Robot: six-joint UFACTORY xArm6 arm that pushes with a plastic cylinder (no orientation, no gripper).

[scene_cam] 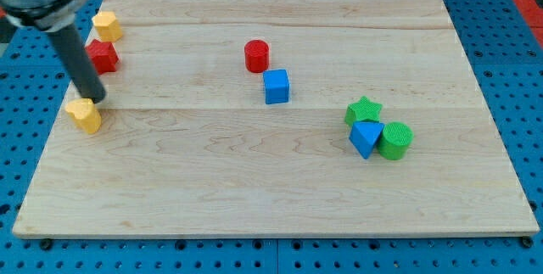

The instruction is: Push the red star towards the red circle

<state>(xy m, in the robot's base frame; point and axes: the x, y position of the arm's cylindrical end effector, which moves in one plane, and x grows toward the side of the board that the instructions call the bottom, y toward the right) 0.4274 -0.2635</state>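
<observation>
Rod leans in from the view's top left; tip on the worktop, between red star and a yellow block. Red circle well apart, rightward. No jaws on this arm.

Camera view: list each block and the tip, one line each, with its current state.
my tip: just above the yellow block at the left edge
red star: right of rod, unmoved-looking
red circle: upright, beside blue cube
yellow blocks: apart
green star, blue triangle, green circle: clustered
</observation>
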